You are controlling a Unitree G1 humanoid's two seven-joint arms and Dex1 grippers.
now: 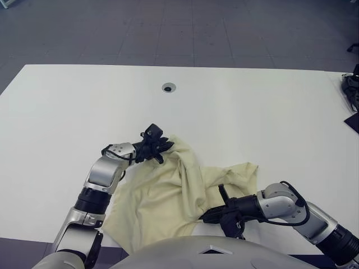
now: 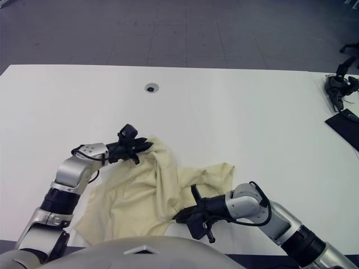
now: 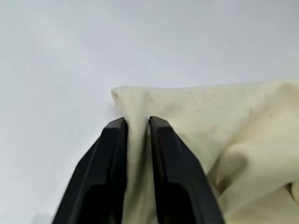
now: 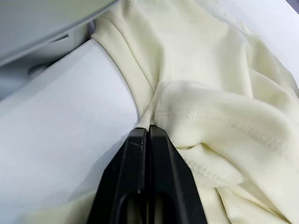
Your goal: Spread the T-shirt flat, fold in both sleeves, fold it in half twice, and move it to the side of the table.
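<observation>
A pale yellow T-shirt (image 1: 168, 196) lies crumpled on the white table (image 1: 235, 117) near its front edge. My left gripper (image 1: 166, 147) is at the shirt's far corner, shut on a fold of the fabric (image 3: 138, 116) that runs between its two black fingers (image 3: 112, 154). My right gripper (image 1: 205, 216) is low at the shirt's near right edge, by the table's front edge. Its fingers (image 4: 147, 154) are pressed together on a hemmed edge of the cloth (image 4: 159, 105). The shirt (image 2: 146, 193) bunches into a ridge between the two grippers.
A small round hole (image 1: 168, 87) sits in the table toward the back. Black cables and a dark object (image 2: 339, 89) lie at the far right edge. Bare table stretches to the left, right and behind the shirt.
</observation>
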